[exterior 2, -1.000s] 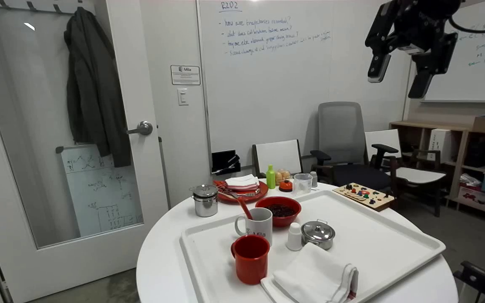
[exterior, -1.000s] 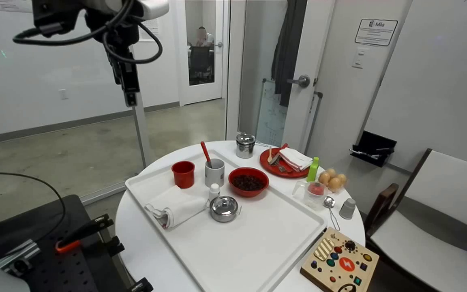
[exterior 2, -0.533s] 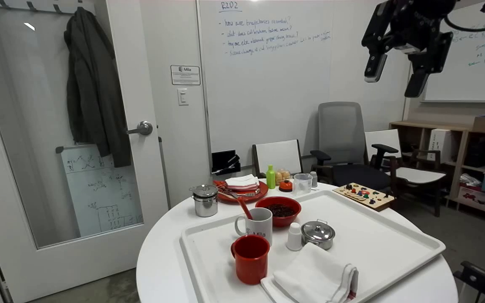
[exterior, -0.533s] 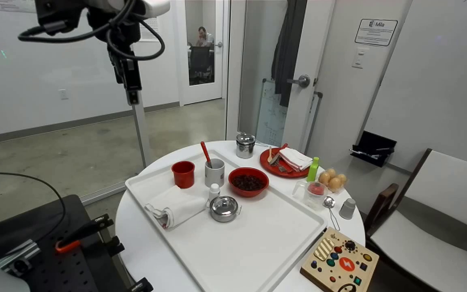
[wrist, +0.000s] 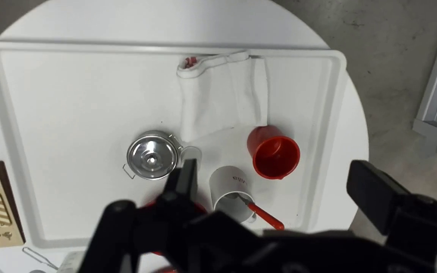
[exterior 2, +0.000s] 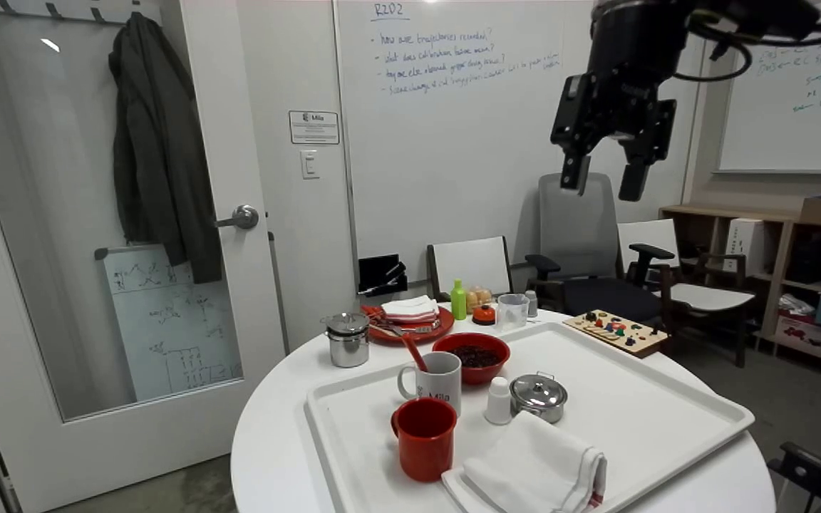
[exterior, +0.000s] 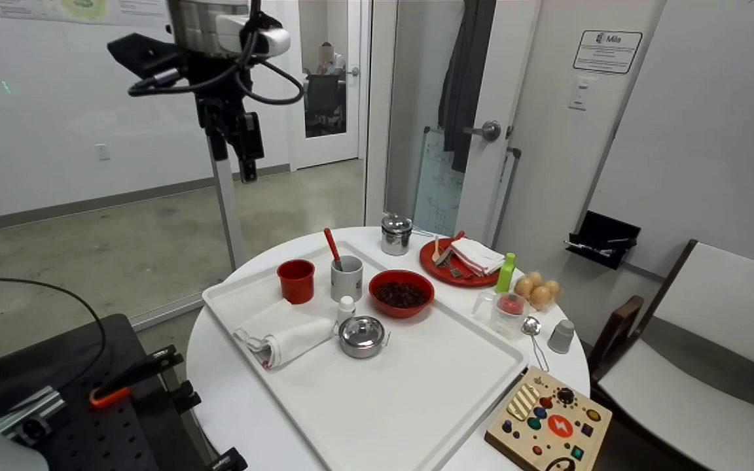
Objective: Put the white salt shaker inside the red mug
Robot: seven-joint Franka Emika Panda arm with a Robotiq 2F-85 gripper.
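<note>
"Begin with the fingers."

"Spread well apart — pointing down, hanging high above the round white table. Visible so in both exterior views."

"Now find the white salt shaker."

"Standing upright on the white tray, just beside the lidded steel pot — touching or apart, impossible to tell. Partly covered by a finger in the wrist view."

"And look for the red mug."

"Upright on the same tray, apart from the white salt shaker. Near a white Mila-printed mug with a red-handled utensil leaning inside, and just beside a folded white napkin with red at one end."

"Go further out."

"Also on the tray, find a red bowl holding dark contents. Past the tray's rim, count a lidded steel canister, a red plate bearing cutlery and a folded cloth, a lime-green bottle, a clear pack of eggs and a wooden board set with coloured buttons."

"Beyond the table?"

"See a grey office chair and a whiteboard bearing handwriting."
</note>
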